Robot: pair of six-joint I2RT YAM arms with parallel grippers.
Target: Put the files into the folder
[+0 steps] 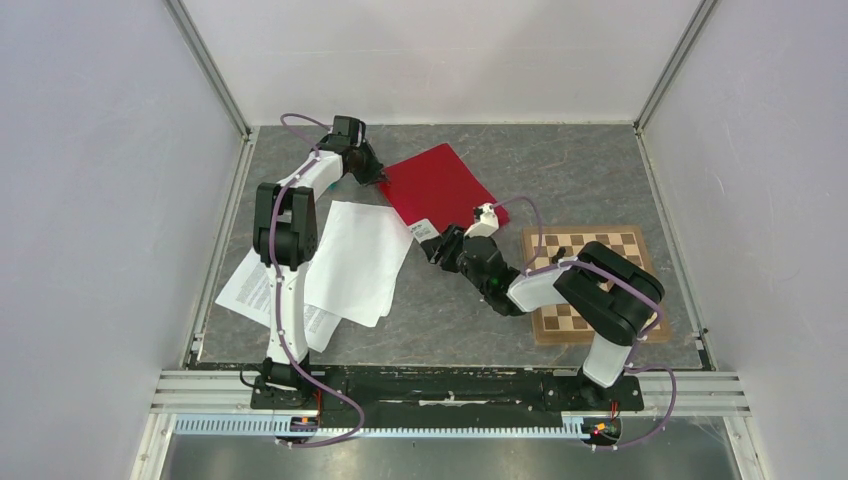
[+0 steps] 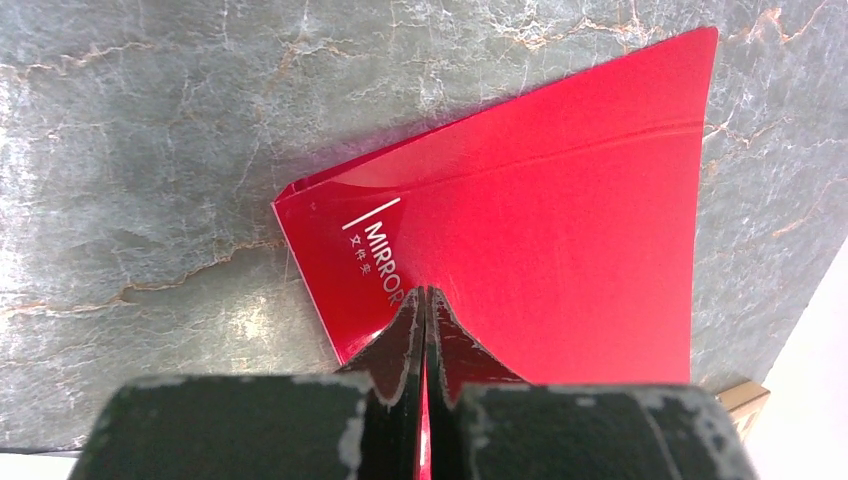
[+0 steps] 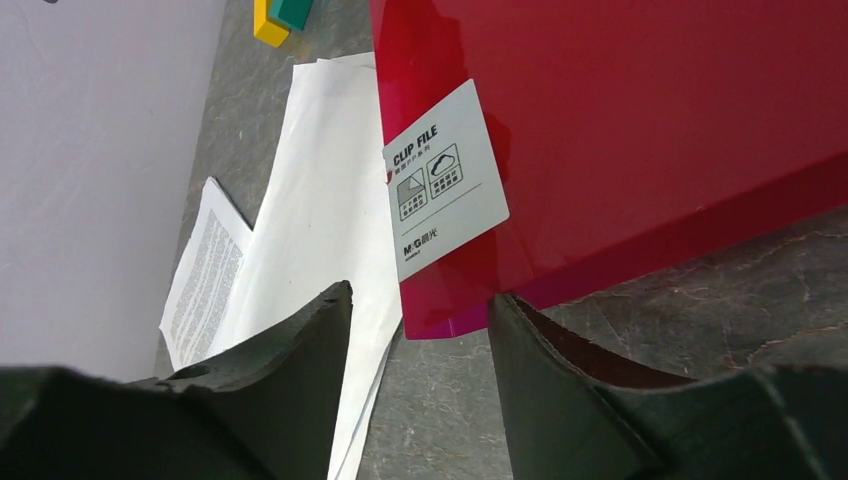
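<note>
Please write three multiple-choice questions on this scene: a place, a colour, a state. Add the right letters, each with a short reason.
1. Where do the white printed paper sheets lie relative to the thin red plastic folder?
A) inside it
B) left of it
C) on top of it

2. What colour is the rectangular label on its cover?
A) yellow
B) black
C) white

3. How is the left end effector?
A) shut on nothing
B) open in the air
C) shut on a sheet

1 B: the top view shows them beside it.
2 C: it is white with black print.
3 A: its fingers press together with nothing between them.
</note>
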